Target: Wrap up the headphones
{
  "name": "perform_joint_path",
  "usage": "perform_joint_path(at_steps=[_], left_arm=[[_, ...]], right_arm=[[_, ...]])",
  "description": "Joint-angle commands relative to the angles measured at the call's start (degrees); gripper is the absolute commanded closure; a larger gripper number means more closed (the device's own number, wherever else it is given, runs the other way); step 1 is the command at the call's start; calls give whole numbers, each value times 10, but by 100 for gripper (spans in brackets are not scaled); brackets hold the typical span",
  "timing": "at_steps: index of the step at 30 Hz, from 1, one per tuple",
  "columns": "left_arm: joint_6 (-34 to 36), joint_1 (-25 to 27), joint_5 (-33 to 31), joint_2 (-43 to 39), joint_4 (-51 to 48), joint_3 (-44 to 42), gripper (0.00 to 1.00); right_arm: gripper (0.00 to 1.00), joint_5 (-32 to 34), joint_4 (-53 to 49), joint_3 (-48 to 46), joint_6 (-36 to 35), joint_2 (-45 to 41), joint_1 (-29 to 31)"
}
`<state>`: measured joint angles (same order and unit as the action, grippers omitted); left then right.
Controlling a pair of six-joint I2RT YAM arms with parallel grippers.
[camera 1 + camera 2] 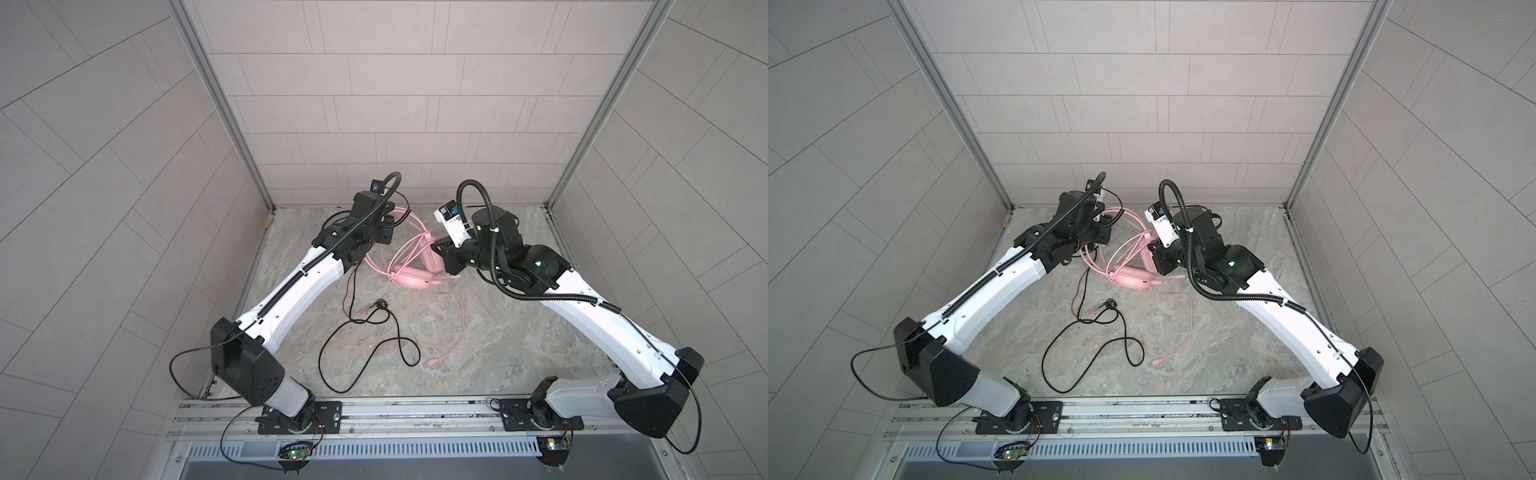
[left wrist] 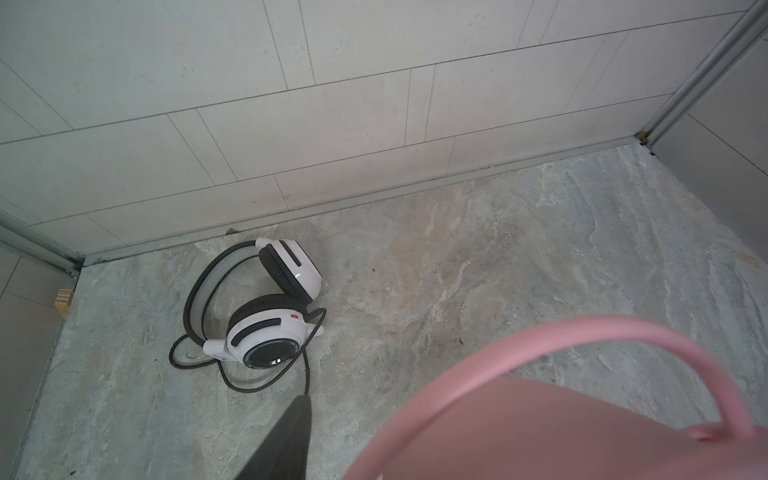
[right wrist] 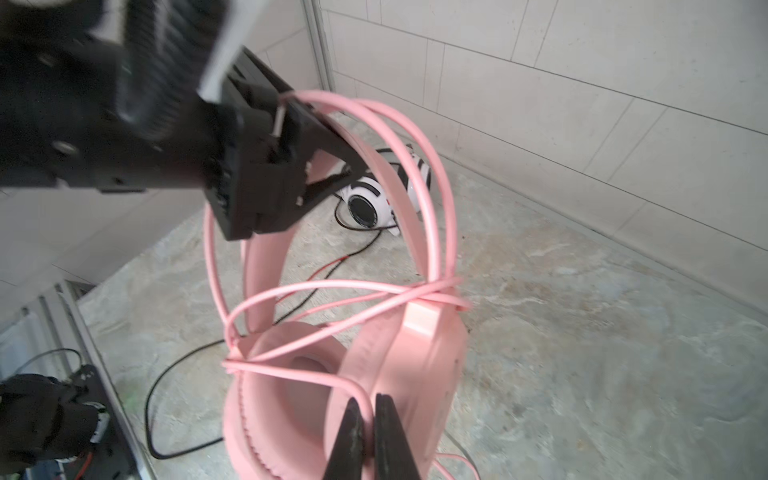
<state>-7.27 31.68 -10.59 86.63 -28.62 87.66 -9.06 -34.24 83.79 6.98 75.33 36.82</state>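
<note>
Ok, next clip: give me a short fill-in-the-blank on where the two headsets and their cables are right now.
1. The headset with cable looped over its headband is ___ in colour.
2. The right gripper is ___ on the pink cable.
3. The white-and-black headset lies on the table close to a ___.
4. The thin cable sprawled loose across the table is ___.

Missing words: pink; shut; wall; black.

No brand or number legible, ring lettering on white-and-black headset (image 2: 270, 345) earcup too small to read, markings on white camera housing (image 1: 453, 226) blurred.
</note>
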Motion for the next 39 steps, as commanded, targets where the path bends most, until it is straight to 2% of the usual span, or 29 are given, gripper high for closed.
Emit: perform_joint_path(at_steps=[1,7,15,21,25,28,34,39], left_arm=[[87,9,49,-35,-66,-1,100],[124,15,140,-33,-150,28,100],[155,14,193,-10,-250,47,100],[161,12,240,-42,-244,14,100],[145,4,298,-57,-226,9,100],[123,-14,347,-65,-216,15,100],[77,-75,453,-90,-183,16,100],[59,-100,502,-96,-166,27,100]], right_arm=[[93,104,-29,32,-52,-3,-20],[92,135,-7,16,-65,-4,-28],[90,138,34,-5,-70,-12,-44],[89,118,72,-31,-58,-20,-57],[89,94,91,-45,-48,-14,-58],[88,93,110,-69,-41,-12,-66],[88,36,144,-118,-4,-15,-110],[87,27,152,-134,8,-2,-133]])
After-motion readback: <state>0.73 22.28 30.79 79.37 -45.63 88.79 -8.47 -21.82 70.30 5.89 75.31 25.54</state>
